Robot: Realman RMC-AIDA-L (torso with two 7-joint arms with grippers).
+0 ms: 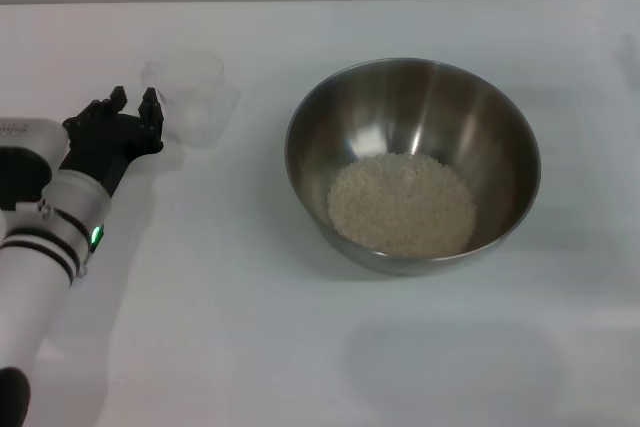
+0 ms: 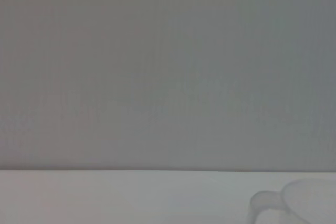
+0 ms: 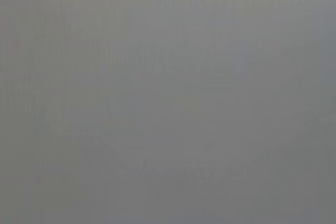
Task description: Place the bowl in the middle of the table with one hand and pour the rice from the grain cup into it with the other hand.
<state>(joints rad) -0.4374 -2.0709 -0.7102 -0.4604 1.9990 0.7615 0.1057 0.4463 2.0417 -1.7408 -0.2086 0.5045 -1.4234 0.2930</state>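
The steel bowl [image 1: 413, 163] stands near the middle of the white table [image 1: 230, 327], right of centre, with a heap of rice [image 1: 402, 203] in its bottom. The clear grain cup [image 1: 190, 95] stands upright at the back left and looks empty. My left gripper [image 1: 133, 105] is just left of the cup, only just starting to open, its fingers close together with nothing between them. A corner of the grain cup [image 2: 296, 203] also shows in the left wrist view. My right gripper is out of view; the right wrist view shows only plain grey.
The table's far edge [image 1: 320, 1] runs across the top of the head view against a grey wall. My left arm [image 1: 45, 247] lies along the left side of the table.
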